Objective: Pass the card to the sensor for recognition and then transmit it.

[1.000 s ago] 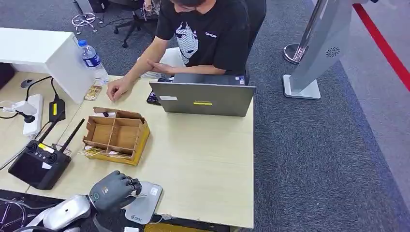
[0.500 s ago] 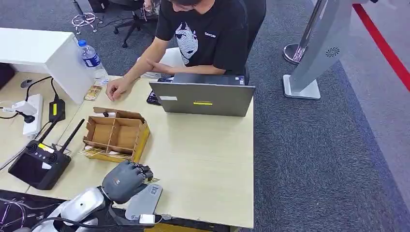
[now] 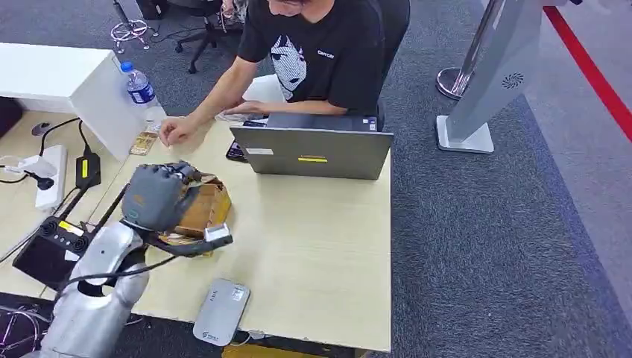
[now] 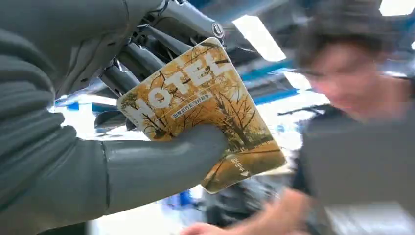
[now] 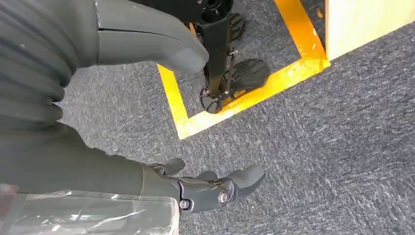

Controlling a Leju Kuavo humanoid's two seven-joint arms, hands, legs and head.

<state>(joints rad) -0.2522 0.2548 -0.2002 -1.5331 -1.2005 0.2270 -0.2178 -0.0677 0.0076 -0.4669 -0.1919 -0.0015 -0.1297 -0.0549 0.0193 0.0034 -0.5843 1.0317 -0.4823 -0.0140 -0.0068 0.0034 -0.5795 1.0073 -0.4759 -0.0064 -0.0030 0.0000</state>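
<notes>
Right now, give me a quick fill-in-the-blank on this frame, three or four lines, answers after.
1. The left hand holds a card printed with the word ____.
2. The grey card sensor lies at the table's ____ edge.
3. The person sits behind an open ____.
4. The right hand hangs over ____ floor.

Answers: HOTEL; near; laptop; carpeted

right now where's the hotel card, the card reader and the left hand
hotel card [image 4: 215, 93], left wrist view, on its printed yellow face.
card reader [image 3: 221, 312], head view, on its grey top at the table's near edge.
left hand [image 3: 153, 195], head view, on the back of the hand.
</notes>
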